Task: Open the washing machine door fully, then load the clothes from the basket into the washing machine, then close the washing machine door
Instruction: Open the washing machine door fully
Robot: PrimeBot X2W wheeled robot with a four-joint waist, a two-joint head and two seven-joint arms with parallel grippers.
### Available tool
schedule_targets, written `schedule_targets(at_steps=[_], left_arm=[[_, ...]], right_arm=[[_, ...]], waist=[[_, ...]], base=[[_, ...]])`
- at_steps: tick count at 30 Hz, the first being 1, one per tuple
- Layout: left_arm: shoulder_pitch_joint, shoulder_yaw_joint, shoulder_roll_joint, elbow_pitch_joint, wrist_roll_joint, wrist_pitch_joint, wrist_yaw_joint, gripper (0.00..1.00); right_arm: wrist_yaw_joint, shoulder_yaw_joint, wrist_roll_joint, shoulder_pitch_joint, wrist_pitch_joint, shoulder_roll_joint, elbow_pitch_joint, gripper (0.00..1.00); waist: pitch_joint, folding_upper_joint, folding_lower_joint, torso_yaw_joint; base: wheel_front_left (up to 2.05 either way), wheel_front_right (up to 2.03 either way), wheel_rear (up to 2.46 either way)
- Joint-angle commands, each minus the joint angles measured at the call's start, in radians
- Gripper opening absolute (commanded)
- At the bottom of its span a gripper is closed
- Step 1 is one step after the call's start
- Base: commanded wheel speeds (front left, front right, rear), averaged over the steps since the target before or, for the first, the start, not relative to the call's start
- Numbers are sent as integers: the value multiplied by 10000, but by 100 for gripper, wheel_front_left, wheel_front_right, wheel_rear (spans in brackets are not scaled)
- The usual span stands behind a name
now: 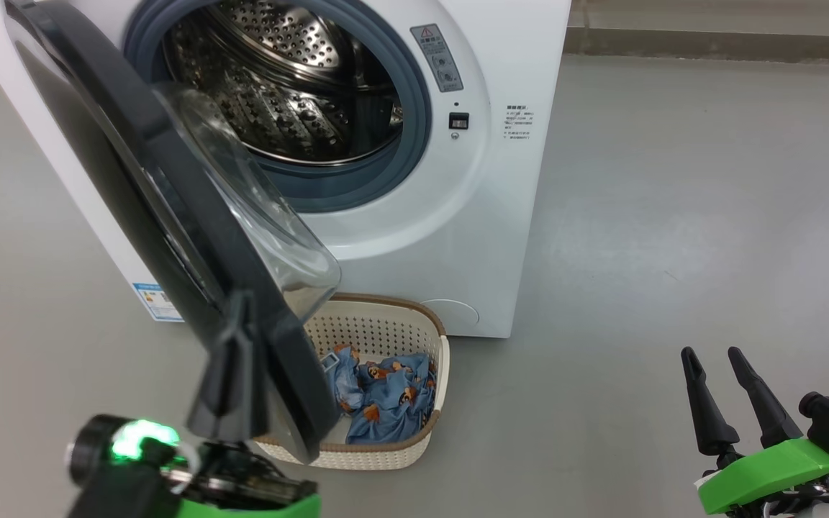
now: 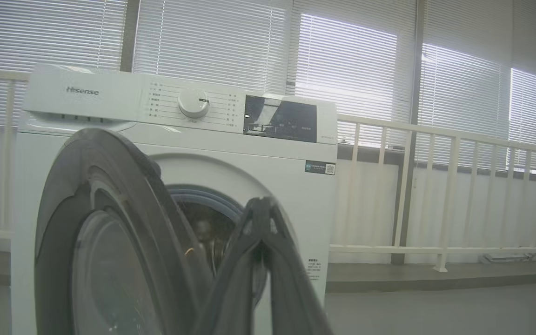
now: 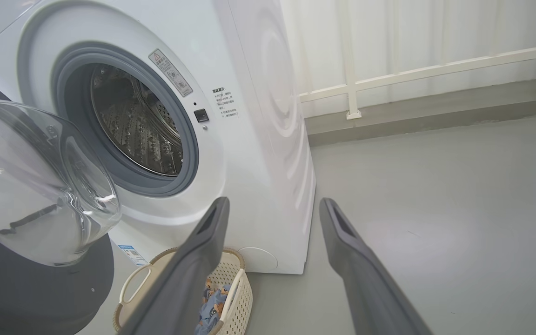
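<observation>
- Your left claw [image 1: 239, 309], pressed together on nothing, sits at the free edge of the washing machine door [image 1: 109, 108]; push steadily along its hinge arc.
- Your right claw [image 1: 711, 354] hangs spread, well clear.

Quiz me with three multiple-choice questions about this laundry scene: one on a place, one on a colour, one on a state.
1. Where is the basket?
A. On a shelf
B. On the floor in front of the washing machine
C. Inside the drum

2. What colour are most of the clothes in the basket?
A. Light blue
B. Red
C. Black

3. How is the right hand?
A. Shut on a cloth
B. Shut on the basket's handle
C. Open, holding nothing

Answers:
1 B: it stands on the grey floor right before the machine.
2 A: blue fabric with orange-brown figures lies in it.
3 C: its two fingers stand apart with nothing between them.
</observation>
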Motion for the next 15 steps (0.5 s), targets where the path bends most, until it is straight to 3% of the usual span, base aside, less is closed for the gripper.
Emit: schedule_targets(at_steps=[1,15], left_arm=[[-408,-222,75,-324,260,166,7,0],[-965,-1591,75,2382,-958,208,-197,0]], right_arm=[[58,163,-92,-228,-122,-172,-261,100],[58,192,-93,-288,-122,-105,-294,100]], waist=[[24,0,0,-25],[82,0,0,-249]], base=[[0,0,0],[0,0,0]])
